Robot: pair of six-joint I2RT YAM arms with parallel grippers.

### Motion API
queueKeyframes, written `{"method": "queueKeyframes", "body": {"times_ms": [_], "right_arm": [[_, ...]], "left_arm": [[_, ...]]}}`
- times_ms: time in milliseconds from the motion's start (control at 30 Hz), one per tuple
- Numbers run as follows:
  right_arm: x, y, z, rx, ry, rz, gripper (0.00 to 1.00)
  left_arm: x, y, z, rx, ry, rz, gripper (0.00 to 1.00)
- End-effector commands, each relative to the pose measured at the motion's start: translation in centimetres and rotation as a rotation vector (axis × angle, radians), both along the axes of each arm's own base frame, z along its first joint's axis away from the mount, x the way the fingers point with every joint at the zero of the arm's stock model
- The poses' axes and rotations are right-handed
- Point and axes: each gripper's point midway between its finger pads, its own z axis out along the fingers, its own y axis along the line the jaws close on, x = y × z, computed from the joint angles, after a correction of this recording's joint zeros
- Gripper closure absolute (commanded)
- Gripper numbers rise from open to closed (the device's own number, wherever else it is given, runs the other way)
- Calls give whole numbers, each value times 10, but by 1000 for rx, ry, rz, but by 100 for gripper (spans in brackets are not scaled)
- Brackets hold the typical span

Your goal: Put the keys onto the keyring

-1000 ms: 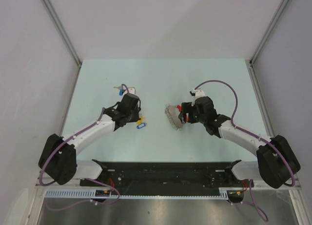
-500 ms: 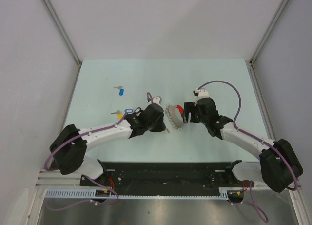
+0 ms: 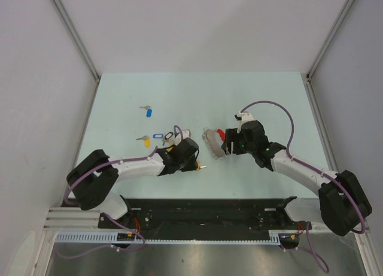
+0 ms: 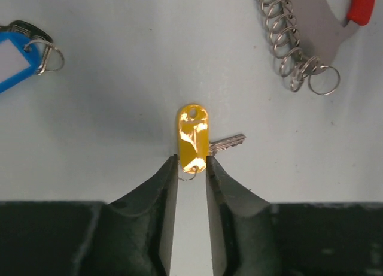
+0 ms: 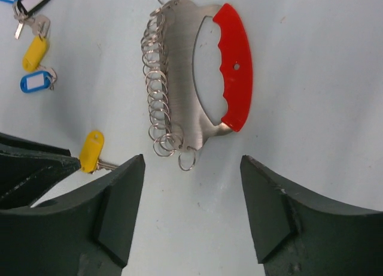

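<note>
Two hands work over the pale tabletop [image 3: 269, 96]. The left hand [image 4: 191, 167] is slightly open at the lower end of the yellow-tagged key [image 4: 193, 138], which lies loose on the tabletop at its fingertips. The key's silver blade juts out to the right of the tag. The right hand [image 5: 191, 189] is spread wide and grips nothing. The keyring [image 5: 178, 60] lies flat on the tabletop just beyond its fingertips: a grey metal crescent with a red grip on one side and a fringe of small wire rings on the other. The ring side faces the loose key, which is near the keyring's lower end but apart from it. Farther left, five more keys [image 3: 157, 135], two tagged yellow, two blue and one dark, lie clustered together, and a lone blue-tagged key [image 3: 148, 112] lies beyond them.
</note>
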Motion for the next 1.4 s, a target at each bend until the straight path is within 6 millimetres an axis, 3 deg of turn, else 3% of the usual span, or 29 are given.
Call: {"method": "queueKeyframes", "body": {"times_ms": [0, 167, 200, 467, 567, 767, 1033, 1233, 1367], "right_arm": [[-12, 0, -13, 0, 76, 19, 33], [-15, 0, -29, 15, 153, 18, 43], [-15, 1, -32, 20, 165, 21, 46], [-12, 15, -44, 122, 240, 33, 59], [-13, 17, -53, 133, 277, 41, 62], [-9, 24, -60, 171, 301, 49, 68], [-13, 34, -60, 218, 323, 92, 82], [-17, 45, -50, 259, 317, 135, 80], [-13, 37, -49, 228, 294, 96, 76]], "left_arm": [[13, 1, 18, -35, -86, 49, 65], [17, 1, 41, -43, -173, -13, 55], [18, 1, 47, -41, -204, -45, 48], [12, -5, 59, -63, -292, -200, 23], [14, -6, 73, -92, -356, -213, 15], [13, -5, 92, -121, -450, -264, 13], [11, -8, 96, -120, -495, -329, 12], [12, -18, 90, -104, -486, -388, 12], [13, -27, 84, -83, -480, -448, 14]]}}
